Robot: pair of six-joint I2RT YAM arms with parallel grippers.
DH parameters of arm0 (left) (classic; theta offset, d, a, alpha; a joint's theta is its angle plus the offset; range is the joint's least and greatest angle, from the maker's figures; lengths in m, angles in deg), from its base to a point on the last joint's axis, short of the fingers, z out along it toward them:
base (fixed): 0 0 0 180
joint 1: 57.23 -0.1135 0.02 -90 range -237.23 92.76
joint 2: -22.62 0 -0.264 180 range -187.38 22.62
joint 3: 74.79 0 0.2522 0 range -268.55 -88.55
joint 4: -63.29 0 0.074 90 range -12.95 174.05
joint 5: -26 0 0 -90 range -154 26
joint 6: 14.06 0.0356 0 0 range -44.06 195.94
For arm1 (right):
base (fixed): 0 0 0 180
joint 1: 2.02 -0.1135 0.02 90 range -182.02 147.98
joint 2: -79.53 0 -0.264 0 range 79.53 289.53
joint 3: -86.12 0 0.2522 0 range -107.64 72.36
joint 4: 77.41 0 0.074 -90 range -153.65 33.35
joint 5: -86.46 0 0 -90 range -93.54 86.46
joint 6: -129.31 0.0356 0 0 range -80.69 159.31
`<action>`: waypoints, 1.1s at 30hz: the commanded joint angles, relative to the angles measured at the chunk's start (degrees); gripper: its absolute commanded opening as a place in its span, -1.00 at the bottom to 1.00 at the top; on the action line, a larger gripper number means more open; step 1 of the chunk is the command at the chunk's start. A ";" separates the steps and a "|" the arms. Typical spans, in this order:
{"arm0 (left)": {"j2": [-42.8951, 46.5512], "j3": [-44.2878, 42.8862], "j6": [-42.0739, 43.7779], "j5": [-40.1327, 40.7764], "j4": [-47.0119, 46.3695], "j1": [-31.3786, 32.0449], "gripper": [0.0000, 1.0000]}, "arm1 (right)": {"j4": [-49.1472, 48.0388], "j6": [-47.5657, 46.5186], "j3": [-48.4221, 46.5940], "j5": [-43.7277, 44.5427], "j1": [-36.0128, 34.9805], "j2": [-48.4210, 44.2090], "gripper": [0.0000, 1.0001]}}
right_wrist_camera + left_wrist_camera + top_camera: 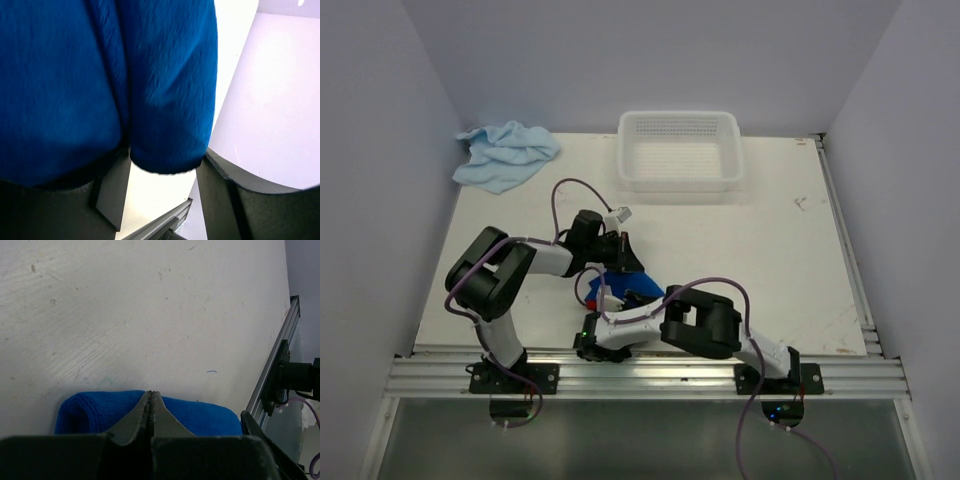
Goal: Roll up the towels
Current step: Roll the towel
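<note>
Bolted to the rail along the near edge, the left arm [495, 290] and the right arm [705, 325] both folded inward, so their wrists met just left of the middle of that edge. The white table [770, 250] carried everything else.

At the middle of the far edge stood the white perforated plastic basket [678, 117], upright. The pale sky blue towel [505, 152] lay crumpled in the far left corner, well apart from both arms and to the left of the basket.

The dark royal blue towel [645, 290] lay close to the near edge, just left of centre, between the two wrists and largely hidden under them from above. In the left wrist view it [200, 417] showed as a thick rounded band lying flat across the table.

The right gripper [167, 155] had its jaws spread, and a rounded fold of the dark towel [75, 75] sat between the two fingers [112, 195], filling most of that view. Whether the fingers pressed on the fold could not be told.

The left gripper [151, 394] had its fingers pressed together with nothing between them. Its tips stood at the far edge of the blue band.
</note>
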 commanded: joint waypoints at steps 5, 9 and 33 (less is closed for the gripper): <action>-3.65 1.76 2.40 9.42 0.21 -2.15 -1.00 | 2.97 7.16 2.20 -4.40 -3.21 -6.29 0.20; -3.39 2.03 2.13 9.51 -0.32 -2.15 -1.00 | 1.12 8.03 5.53 -6.15 -3.47 -9.97 0.22; 1.88 4.40 0.46 10.39 -2.60 -0.74 -1.00 | -44.12 -5.06 36.55 -40.75 15.01 -65.35 0.21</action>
